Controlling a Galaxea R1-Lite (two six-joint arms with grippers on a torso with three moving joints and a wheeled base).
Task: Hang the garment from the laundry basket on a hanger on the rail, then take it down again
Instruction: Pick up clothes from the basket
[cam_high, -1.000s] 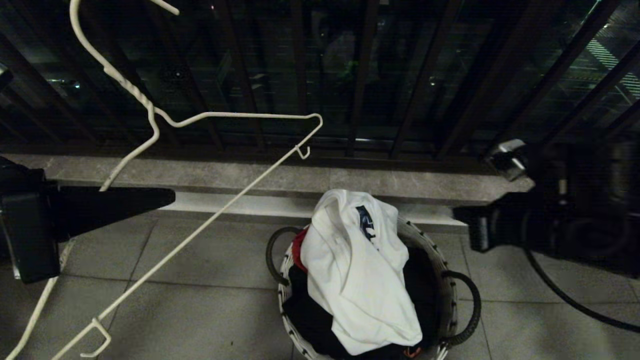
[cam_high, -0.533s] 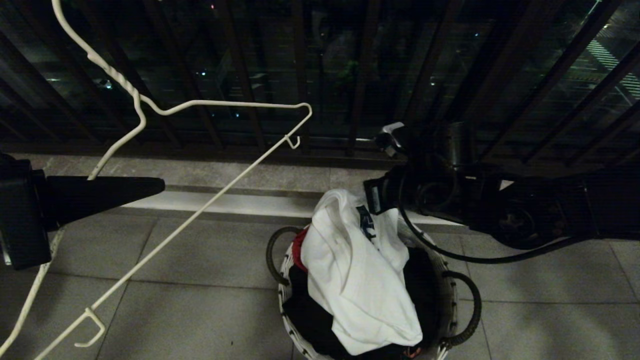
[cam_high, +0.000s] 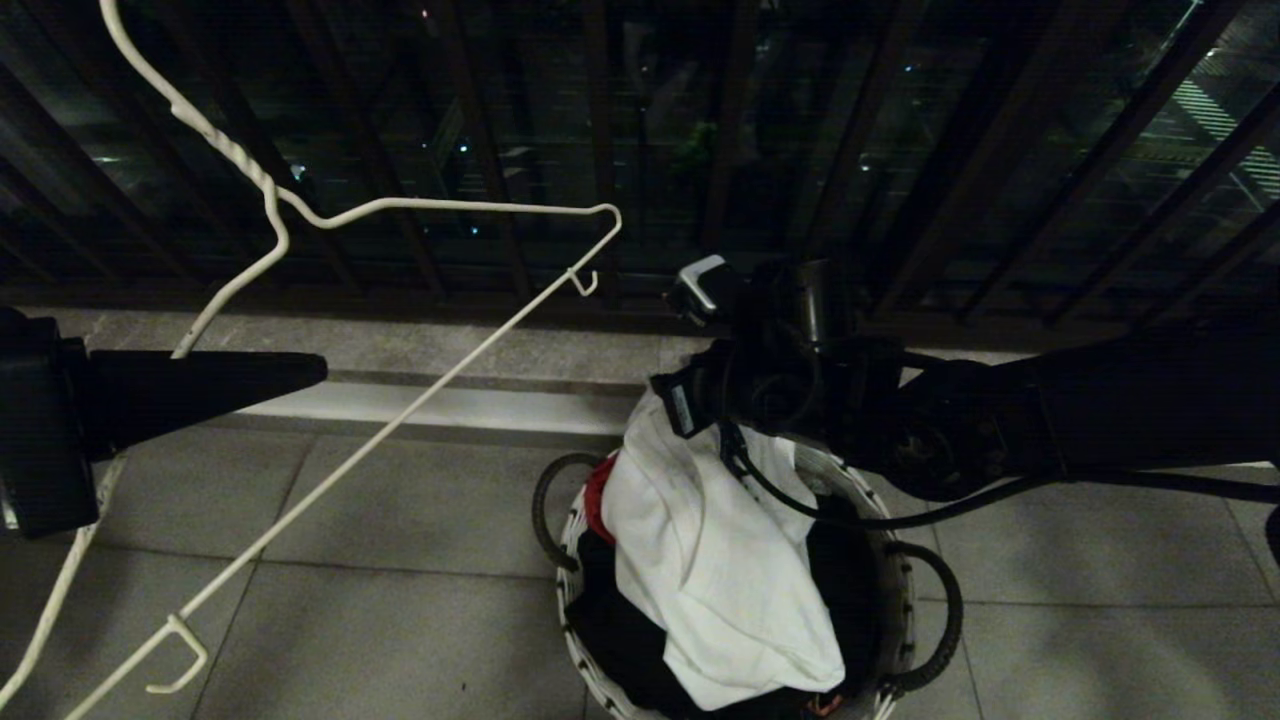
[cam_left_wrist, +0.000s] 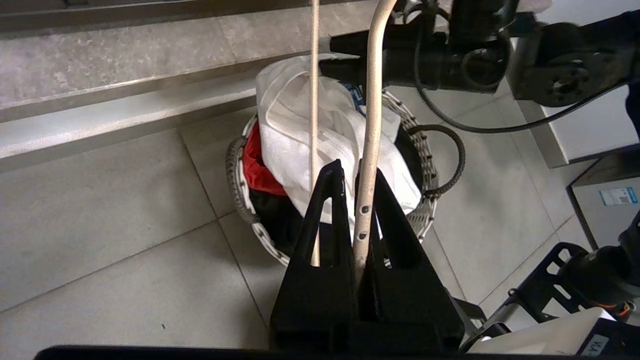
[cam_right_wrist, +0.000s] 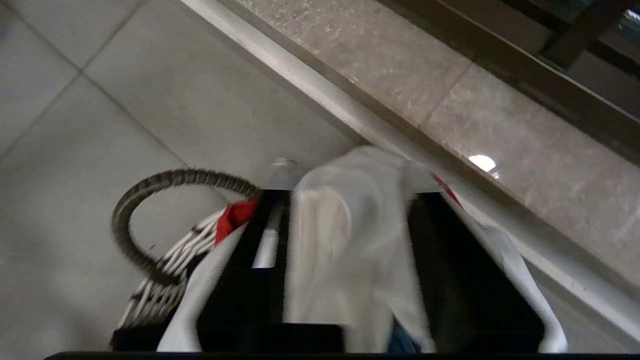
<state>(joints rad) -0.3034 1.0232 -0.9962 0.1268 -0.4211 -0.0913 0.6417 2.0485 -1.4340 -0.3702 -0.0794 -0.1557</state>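
From the head view, the left gripper (cam_high: 300, 368) held the hanger (cam_high: 400, 300) up and off to the left, probably to keep its wire frame clear of the laundry basket (cam_high: 900, 560) while the right gripper (cam_high: 675, 405) reached low over the garment (cam_high: 710, 590), which lay heaped in that basket on the tiled floor. In the left wrist view, the fingers (cam_left_wrist: 325, 220) were clamped on the hanger's wire, a firm hold suited to a thin, swinging frame. In the right wrist view, the jaws stood apart with a raised fold of the white cloth between them, apparently placed to pinch it.
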